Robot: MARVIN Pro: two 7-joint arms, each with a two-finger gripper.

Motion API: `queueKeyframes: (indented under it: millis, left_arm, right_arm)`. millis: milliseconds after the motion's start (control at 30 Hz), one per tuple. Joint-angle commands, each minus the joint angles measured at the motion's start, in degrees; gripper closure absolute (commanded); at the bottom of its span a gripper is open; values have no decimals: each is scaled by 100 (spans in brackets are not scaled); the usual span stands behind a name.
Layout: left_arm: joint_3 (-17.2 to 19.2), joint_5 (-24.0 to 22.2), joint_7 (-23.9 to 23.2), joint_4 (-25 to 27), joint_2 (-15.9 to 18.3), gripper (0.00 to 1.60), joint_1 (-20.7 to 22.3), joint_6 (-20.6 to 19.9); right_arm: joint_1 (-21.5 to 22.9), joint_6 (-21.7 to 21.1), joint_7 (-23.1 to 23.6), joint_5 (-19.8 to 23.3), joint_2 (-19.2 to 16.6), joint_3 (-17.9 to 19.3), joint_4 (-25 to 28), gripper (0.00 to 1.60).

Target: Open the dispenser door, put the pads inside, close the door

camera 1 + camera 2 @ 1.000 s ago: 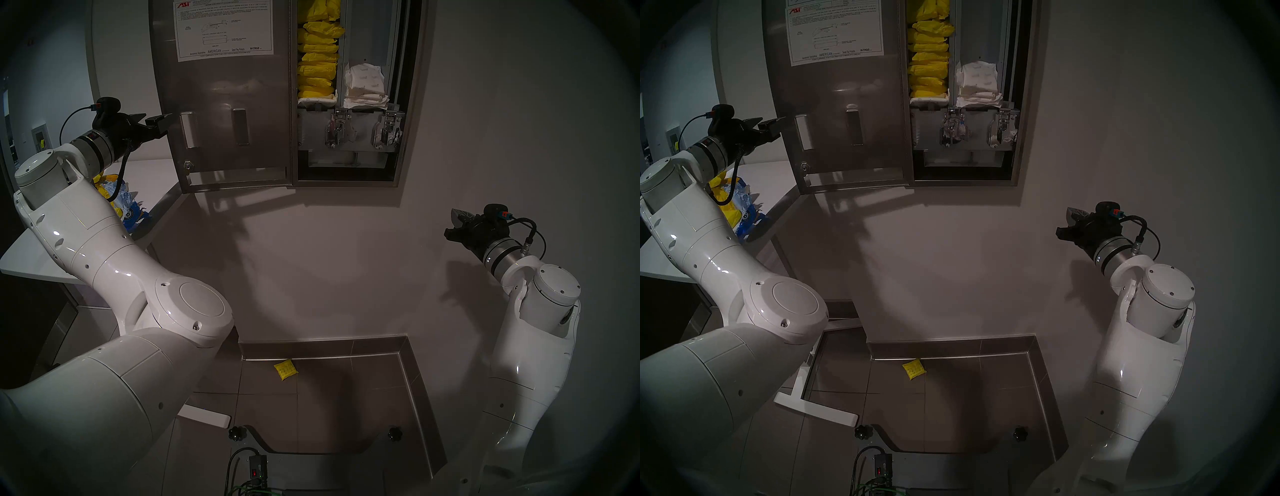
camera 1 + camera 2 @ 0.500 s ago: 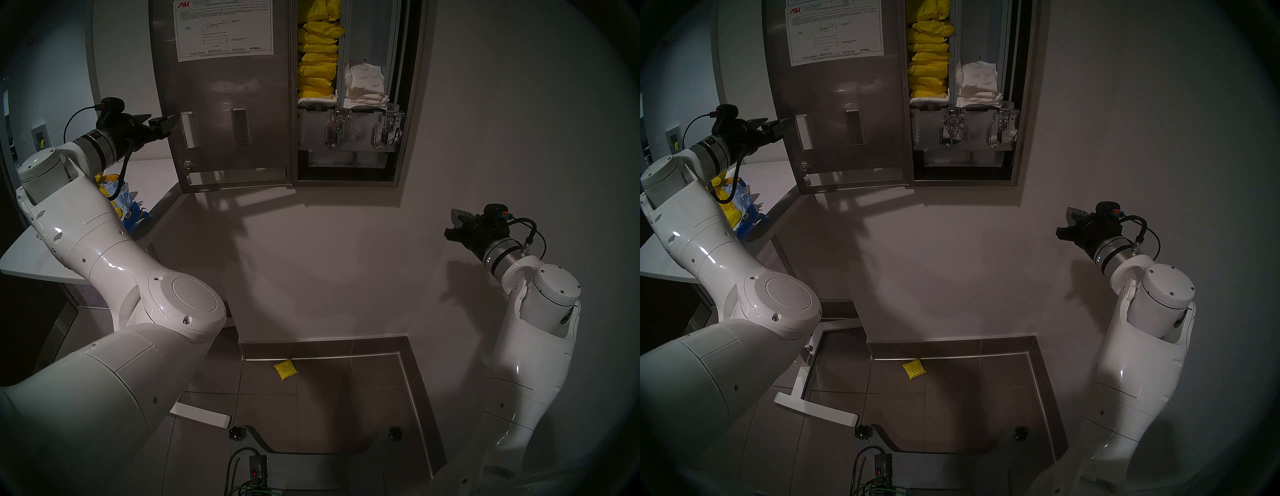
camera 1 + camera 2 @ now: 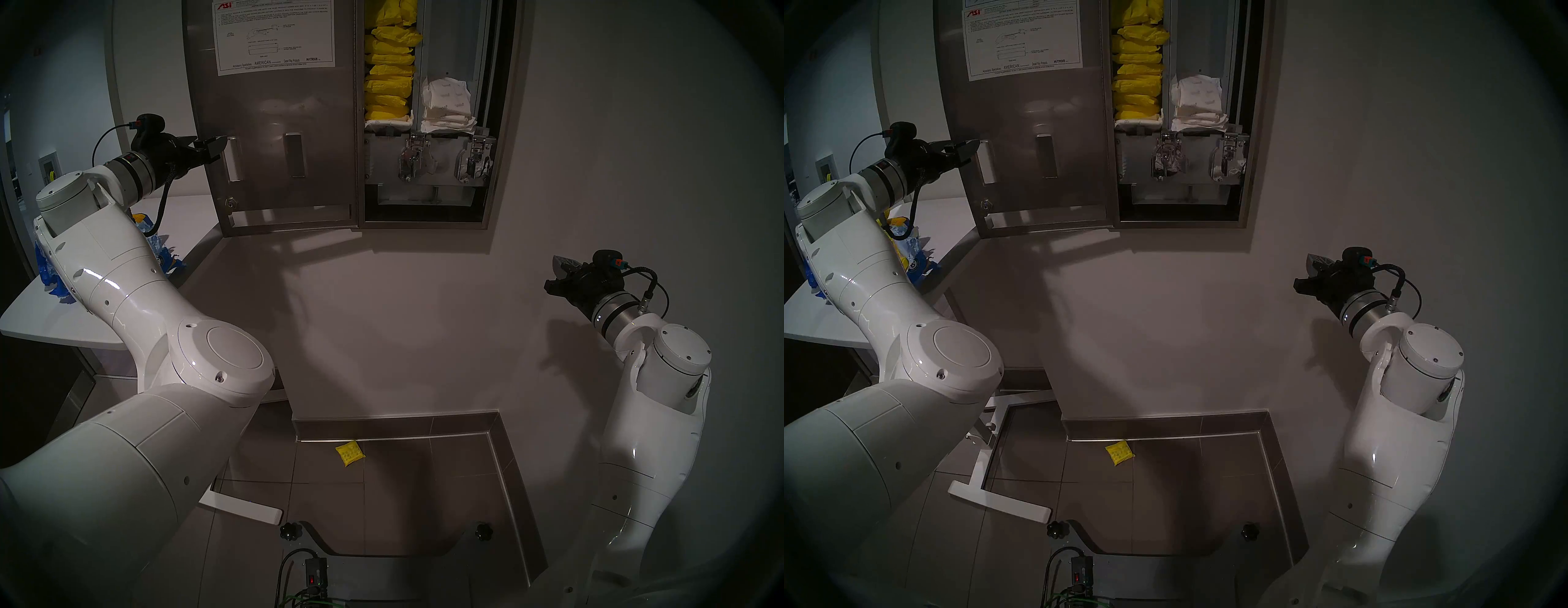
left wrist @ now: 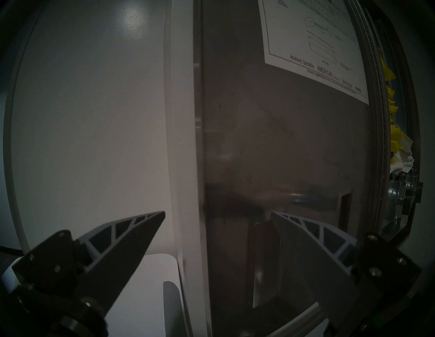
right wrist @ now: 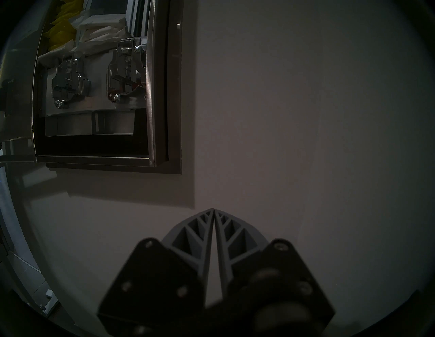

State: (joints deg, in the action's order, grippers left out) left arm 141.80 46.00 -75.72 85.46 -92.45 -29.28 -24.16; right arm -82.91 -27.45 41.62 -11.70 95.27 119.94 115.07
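Door (image 3: 275, 127) is standing open in the head views, its long axis upright, swung out leftward from the dispenser (image 3: 500, 127) so its inner face with one white sheet (image 3: 273, 36) is facing the camera. Pads (image 3: 388, 83) are lying stacked flat in the left chute, about eight counted, though the top of the stack is running out of view; white packets (image 3: 447, 110) are filling only the bottom of the right chute, above two levers (image 3: 413, 161). One more yellow pad (image 3: 350, 453) is lying on the floor tiles. Left gripper (image 3: 211, 146) is hanging at the door's free edge, pointing toward it. Right gripper (image 3: 555, 280) is hovering well apart, near the bare wall.

Left wrist view: the fingers (image 4: 131, 233) are standing spread wide, straddling the door's edge (image 4: 199, 164), one finger on each side; contact cannot be judged.

Right wrist view: the fingers (image 5: 202, 233) are pressed together with nothing between them, aimed at the wall, the dispenser's frame (image 5: 175, 94) up to the left.
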Motion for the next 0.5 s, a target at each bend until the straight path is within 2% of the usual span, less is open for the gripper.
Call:
queueKeyframes:
  millis: [0, 167, 400, 467]
  left_arm:
    - [-121, -246, -559, 398, -79, 0, 160, -138]
    - [-139, -284, -928, 773, -200, 0, -26, -315]
    - [-209, -343, -716, 825, -186, 0, -11, -534]
    - [-186, -358, -628, 783, -169, 0, 38, -711]
  right_arm:
    - [113, 47, -10, 29, -20, -10, 192, 118]
    - [112, 47, -12, 30, -19, -10, 194, 118]
    - [111, 47, -14, 31, -20, -11, 195, 118]
    - [110, 47, -15, 32, -20, -11, 195, 118]
